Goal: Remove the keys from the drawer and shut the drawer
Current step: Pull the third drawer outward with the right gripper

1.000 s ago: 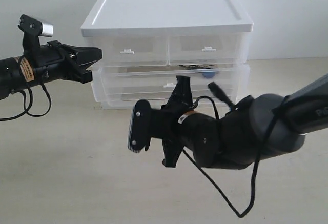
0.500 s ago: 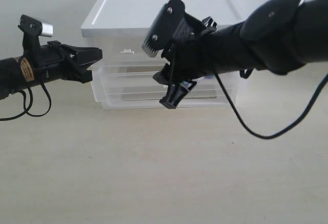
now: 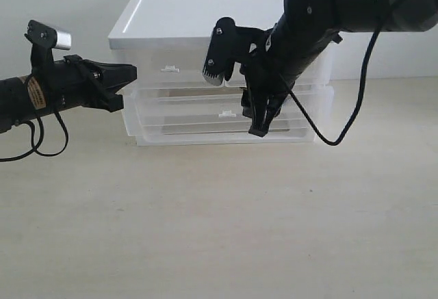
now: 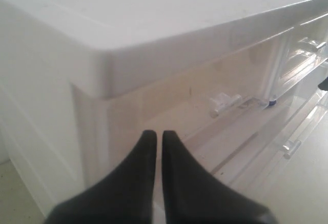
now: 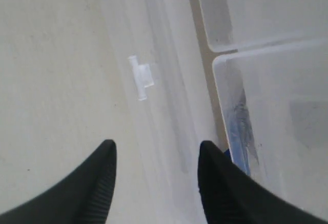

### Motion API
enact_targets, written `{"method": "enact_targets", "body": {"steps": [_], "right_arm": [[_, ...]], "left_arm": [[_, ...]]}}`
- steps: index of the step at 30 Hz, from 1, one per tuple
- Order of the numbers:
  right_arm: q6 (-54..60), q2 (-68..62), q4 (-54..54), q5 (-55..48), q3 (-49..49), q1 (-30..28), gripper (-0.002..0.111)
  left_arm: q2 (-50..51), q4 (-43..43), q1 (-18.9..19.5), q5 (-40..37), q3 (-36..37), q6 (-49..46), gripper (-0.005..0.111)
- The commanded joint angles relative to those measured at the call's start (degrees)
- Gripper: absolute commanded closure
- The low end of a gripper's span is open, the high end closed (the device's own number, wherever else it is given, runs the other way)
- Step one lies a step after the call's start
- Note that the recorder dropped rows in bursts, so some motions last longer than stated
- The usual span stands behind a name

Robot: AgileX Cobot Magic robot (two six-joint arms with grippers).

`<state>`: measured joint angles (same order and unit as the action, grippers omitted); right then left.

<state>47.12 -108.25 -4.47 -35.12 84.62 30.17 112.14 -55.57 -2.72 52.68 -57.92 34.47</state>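
Observation:
The drawer (image 3: 185, 111), wide and translucent with a small white tab handle (image 3: 226, 114), stands pulled out a little under the white-topped unit (image 3: 219, 8). My right gripper (image 3: 259, 124) points down just in front of it, open and empty. In the right wrist view its fingers straddle the drawer's front wall (image 5: 164, 101) below the tab (image 5: 141, 78). A bit of blue from the keys (image 5: 227, 156) shows beside one finger; the arm hides them in the exterior view. A blue speck of the keys (image 4: 272, 101) shows through the plastic. My left gripper (image 3: 129, 73) is shut, empty, at the unit's upper left corner (image 4: 102, 75).
Two half-width drawers (image 3: 171, 70) sit above the wide one, both pushed in. The right arm's cable (image 3: 342, 131) loops down in front of the unit's right end. The beige tabletop (image 3: 205, 230) stretches in front of the unit.
My right arm has swung up from low over the table to the drawer front, and its jaws have opened. It now covers the keys in the exterior view. The left arm has not moved.

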Motion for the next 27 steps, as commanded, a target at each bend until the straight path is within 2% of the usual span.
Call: {"method": "enact_targets", "body": {"steps": [1,13,16,19,27], "right_arm": [[-0.04,-1.05,-3.83,3.04,0.68,-0.37,0.064],[1.12,-5.94,-4.42,4.78,0.68,-0.37,0.066],[2.08,-5.95,-4.42,3.21,0.68,-0.37,0.08],[4.43,-5.56,-4.42,0.83,0.68,-0.37,0.108],[7.67,-3.14,-4.0,-8.09,0.68,-0.37,0.108]], "left_arm": [[0.18,-0.8,-0.22,-0.03,-0.44,0.6,0.102],[0.18,-0.78,-0.22,-0.03,-0.44,0.41,0.102],[0.18,-0.78,-0.22,-0.03,-0.44,0.41,0.102],[0.18,-0.78,-0.22,-0.03,-0.44,0.35,0.102],[0.18,-0.78,-0.22,-0.03,-0.44,-0.28,0.102]]}}
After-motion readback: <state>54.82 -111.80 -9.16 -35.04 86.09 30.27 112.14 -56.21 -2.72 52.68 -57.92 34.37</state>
